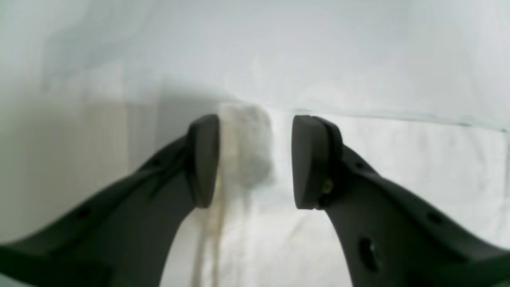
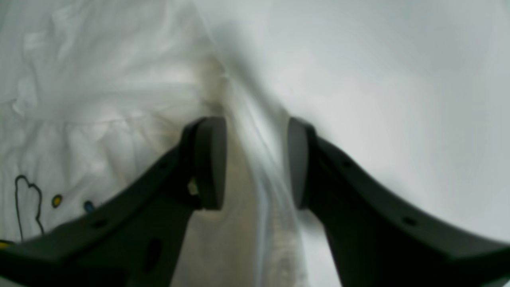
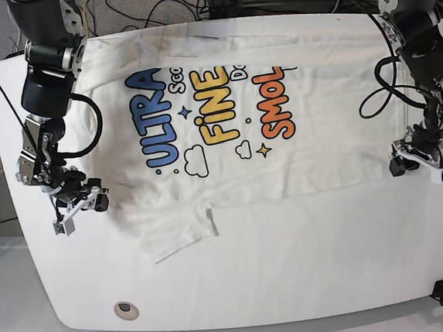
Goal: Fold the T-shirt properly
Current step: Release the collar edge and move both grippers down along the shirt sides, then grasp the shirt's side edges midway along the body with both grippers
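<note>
Two black jointed robot arms reaching down from the far edge, one at each side in the base view. Left arm's dark two-fingered gripper (image 3: 417,161) low on that view's right, wrist bent downward, looped black cable alongside the forearm; in the left wrist view, its black padded fingers (image 1: 310,161) parted, a fold of white cloth in the gap, pads not pressed together. Right arm's dark two-fingered gripper (image 3: 76,202) low on the base view's left, wrist angled outward; in the right wrist view, its fingers (image 2: 209,161) likewise spread apart, straddling a raised ridge of white fabric without clamping it.
</note>
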### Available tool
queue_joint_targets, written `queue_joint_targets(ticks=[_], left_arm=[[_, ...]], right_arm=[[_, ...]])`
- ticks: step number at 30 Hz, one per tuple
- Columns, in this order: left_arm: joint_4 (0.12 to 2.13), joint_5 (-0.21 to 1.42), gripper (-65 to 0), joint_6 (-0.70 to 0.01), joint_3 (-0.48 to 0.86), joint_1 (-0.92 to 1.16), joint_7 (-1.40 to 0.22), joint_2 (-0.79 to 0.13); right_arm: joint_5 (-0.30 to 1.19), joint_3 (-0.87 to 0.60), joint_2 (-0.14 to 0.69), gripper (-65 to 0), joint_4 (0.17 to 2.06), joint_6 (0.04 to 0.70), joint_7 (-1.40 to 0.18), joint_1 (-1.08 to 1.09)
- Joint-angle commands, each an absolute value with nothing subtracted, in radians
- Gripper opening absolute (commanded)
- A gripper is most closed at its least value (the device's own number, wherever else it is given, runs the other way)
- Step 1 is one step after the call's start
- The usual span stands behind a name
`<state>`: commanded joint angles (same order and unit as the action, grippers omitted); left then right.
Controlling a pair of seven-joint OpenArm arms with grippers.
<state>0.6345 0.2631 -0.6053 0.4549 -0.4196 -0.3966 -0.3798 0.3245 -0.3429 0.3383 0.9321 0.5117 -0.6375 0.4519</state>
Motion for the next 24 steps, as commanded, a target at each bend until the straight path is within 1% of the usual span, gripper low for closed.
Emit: queue_joint_targets(ticks=[7, 9, 11, 13, 14, 17, 21, 24], left_arm=[[0.621, 0.268, -37.9, -0.605, 0.455, -0.426, -0.397, -0.375], [0.621, 0.268, -39.7, -0.605, 0.455, -0.426, -0.397, -0.375], [0.621, 0.268, -48.4, -0.605, 0.455, -0.427, -0.397, -0.377], [0.621, 0.269, -61.2, -0.605, 0.455, -0.427, -0.397, -0.377], [0.621, 0.269, -65.0, -0.605, 0.455, -0.427, -0.397, -0.377], [0.621, 0.269, -65.0, -0.605, 0.455, -0.427, -0.397, -0.377], [0.621, 0.269, -65.0, -0.605, 0.455, -0.427, -0.397, -0.377], [0.622, 0.269, -65.0, -0.605, 0.455, -0.427, -0.397, -0.377]], right_arm=[[0.325, -0.343, 0.34, -39.9, 0.932, 0.512, -0.638, 0.449], [0.325, -0.343, 0.34, -40.0, 0.932, 0.512, -0.638, 0.449], [0.325, -0.343, 0.34, -40.1, 0.932, 0.512, -0.638, 0.449], [0.325, -0.343, 0.34, -40.1, 0.932, 0.512, -0.638, 0.449], [0.325, -0.343, 0.34, -40.0, 0.932, 0.512, -0.636, 0.45], [0.325, -0.343, 0.338, -39.9, 0.932, 0.509, -0.621, 0.456], [0.325, -0.343, 0.332, -39.9, 0.928, 0.504, -0.521, 0.456], [0.325, -0.341, 0.331, -39.9, 0.897, 0.504, -0.489, 0.466]])
